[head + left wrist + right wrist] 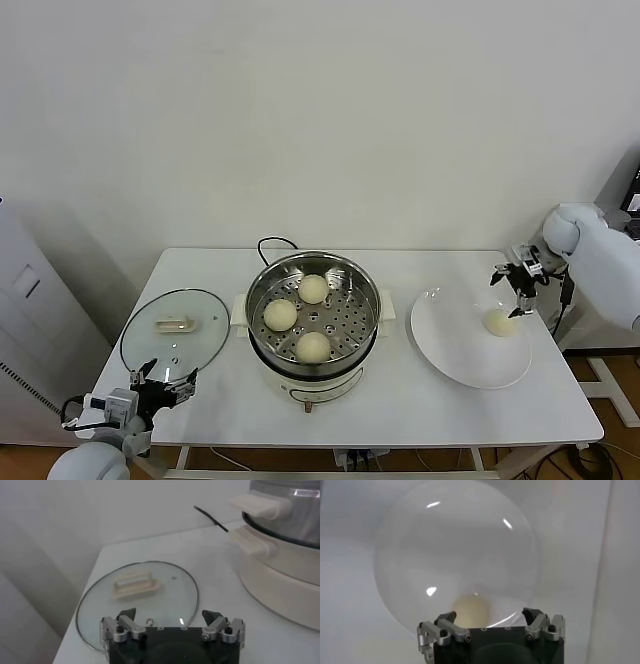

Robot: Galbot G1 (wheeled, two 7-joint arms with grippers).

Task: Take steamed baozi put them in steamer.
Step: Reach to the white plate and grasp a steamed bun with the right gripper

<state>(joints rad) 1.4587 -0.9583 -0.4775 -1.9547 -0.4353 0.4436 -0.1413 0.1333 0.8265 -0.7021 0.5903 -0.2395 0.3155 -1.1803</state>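
Gleaming round steel steamer (pixel 313 316) — three smooth domed baozi (pixel 313 346) inside.

The whole table (pixel 400 400) is taken in from above by the head view, looking forward and down. The glass lid (pixel 140 597) is seen low and close from the near left by the left wrist view. The white plate (pixel 457 555) is framed closely by the right wrist view. Both are shared with the head view.
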